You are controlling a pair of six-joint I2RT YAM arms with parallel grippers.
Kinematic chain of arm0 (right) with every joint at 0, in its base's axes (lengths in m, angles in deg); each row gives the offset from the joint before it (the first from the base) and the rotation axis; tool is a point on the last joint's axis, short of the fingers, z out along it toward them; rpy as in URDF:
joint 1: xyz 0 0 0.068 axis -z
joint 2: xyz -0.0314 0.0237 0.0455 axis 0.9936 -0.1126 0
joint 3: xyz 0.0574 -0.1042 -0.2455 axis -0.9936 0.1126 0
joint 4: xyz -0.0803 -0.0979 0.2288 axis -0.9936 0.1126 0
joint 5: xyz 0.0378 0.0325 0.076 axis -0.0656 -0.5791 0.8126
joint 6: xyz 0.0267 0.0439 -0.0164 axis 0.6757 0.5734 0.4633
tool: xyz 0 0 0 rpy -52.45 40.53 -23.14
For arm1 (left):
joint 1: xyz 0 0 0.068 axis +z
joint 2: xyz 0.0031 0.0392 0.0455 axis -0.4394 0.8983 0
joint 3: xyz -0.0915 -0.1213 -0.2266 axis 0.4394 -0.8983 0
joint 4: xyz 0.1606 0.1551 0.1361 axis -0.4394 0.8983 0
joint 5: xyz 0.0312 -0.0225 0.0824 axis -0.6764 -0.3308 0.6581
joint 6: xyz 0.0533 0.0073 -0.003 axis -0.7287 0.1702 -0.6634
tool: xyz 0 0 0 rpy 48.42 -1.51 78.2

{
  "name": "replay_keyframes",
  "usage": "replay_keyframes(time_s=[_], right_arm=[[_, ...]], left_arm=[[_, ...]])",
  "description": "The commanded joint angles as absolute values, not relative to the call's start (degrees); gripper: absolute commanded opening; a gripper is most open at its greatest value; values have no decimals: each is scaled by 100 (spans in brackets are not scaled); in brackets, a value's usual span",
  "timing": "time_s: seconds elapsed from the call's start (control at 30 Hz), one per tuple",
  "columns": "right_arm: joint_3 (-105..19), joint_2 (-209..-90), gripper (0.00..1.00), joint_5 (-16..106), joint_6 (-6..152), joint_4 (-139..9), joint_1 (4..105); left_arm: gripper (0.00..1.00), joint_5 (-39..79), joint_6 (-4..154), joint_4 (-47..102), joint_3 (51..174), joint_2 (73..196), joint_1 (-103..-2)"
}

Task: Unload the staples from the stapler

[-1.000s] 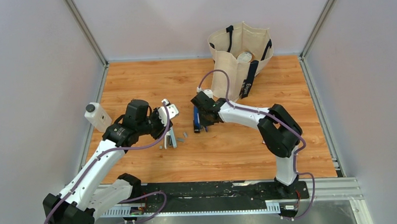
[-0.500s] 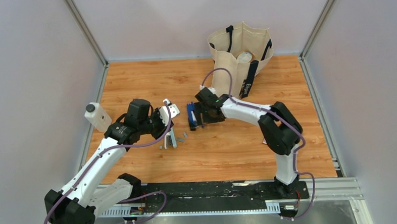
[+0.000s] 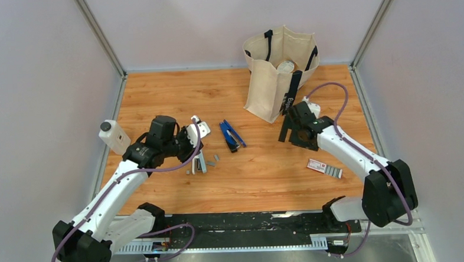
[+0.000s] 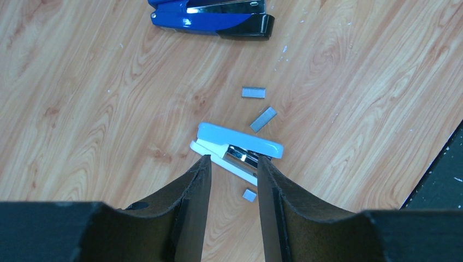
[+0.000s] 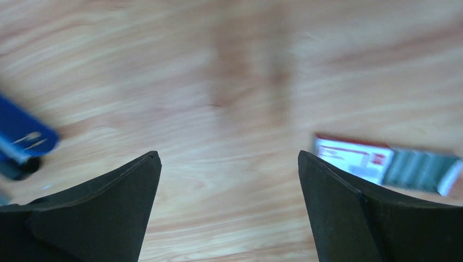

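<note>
The dark-blue stapler (image 3: 232,135) with a black end lies free on the wood near the table's middle, its arms spread in a narrow V; it also shows at the top of the left wrist view (image 4: 213,16) and, blurred, at the left edge of the right wrist view (image 5: 22,141). My right gripper (image 3: 290,134) (image 5: 228,155) is wide open and empty, well to the stapler's right. My left gripper (image 3: 196,145) (image 4: 233,164) hovers part open over a pale blue-and-white stapler (image 4: 240,148). Loose staple strips (image 4: 253,93) lie beside it.
A cream tote bag (image 3: 280,70) stands at the back, close behind my right gripper. A red-and-white staple box (image 3: 324,167) (image 5: 355,157) lies on the right. A white bottle (image 3: 114,136) stands at the left edge.
My right gripper opened, let go of the blue stapler and swung away to the right. The stapler now lies on the table. The left arm has stayed put.
</note>
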State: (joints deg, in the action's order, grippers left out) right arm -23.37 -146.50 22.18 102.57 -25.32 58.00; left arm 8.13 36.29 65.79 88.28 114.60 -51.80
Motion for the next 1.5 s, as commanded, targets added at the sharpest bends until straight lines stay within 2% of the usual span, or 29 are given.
replay_keyframes(time_s=[0.0,0.23,0.63,0.77,1.07,1.3,1.47], right_arm=[[-1730,-14043,100,1802,10916,-1735,6594],[-1184,-13681,100,2417,10724,-1928,7615],[-710,-13690,98,2549,10662,-1989,7765],[-551,-13681,94,2646,10636,-2164,7879],[-604,-13936,89,2936,10583,-2578,7967],[-946,-13681,86,2743,10398,-2367,7967],[-1131,-14049,79,2699,10381,-2288,8002]], left_arm=[[45,670,3644,6582,9067,11484,-5164],[45,591,3680,6590,9085,11545,-5155],[45,617,3627,6573,9050,11572,-5164],[45,608,3653,6529,8980,11546,-5164],[45,652,3592,6467,8865,11537,-5164],[45,626,3600,6353,8777,11572,-5155],[45,591,3636,6327,8795,11625,-5155]])
